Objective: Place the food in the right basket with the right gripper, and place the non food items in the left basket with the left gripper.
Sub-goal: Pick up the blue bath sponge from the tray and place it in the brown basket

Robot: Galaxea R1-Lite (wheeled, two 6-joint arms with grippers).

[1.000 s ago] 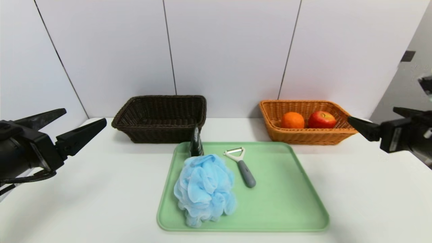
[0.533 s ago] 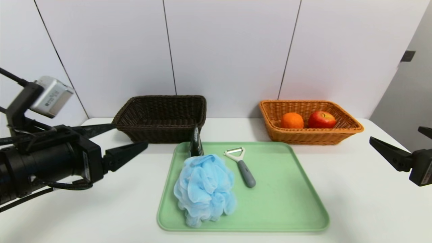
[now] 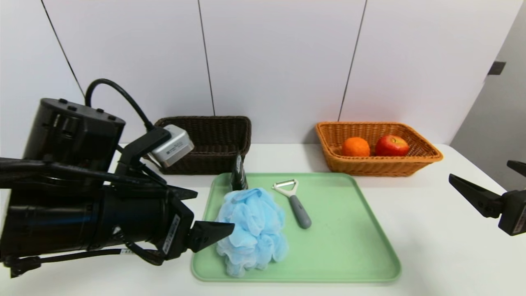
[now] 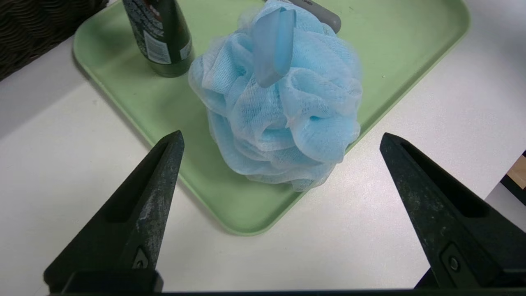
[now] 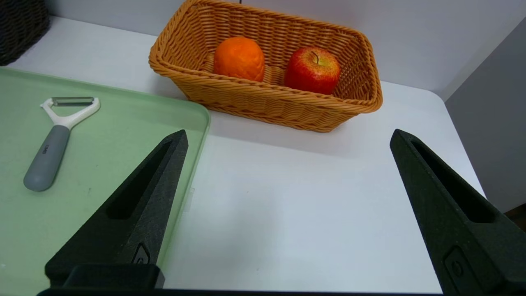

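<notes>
Compared with a second ago, the left gripper has come in from the bench's left side to the near left of the green tray, beside the blue mesh pouf, its fingers spread wide and holding nothing; its arm now hides part of the dark brown basket. The right gripper has drawn back from the orange-tan basket to the right side of the bench, fingers also wide apart with nothing between them. The orange and the red apple remain inside that basket, while the pouf, the black tube and the peeler have stayed on the tray
</notes>
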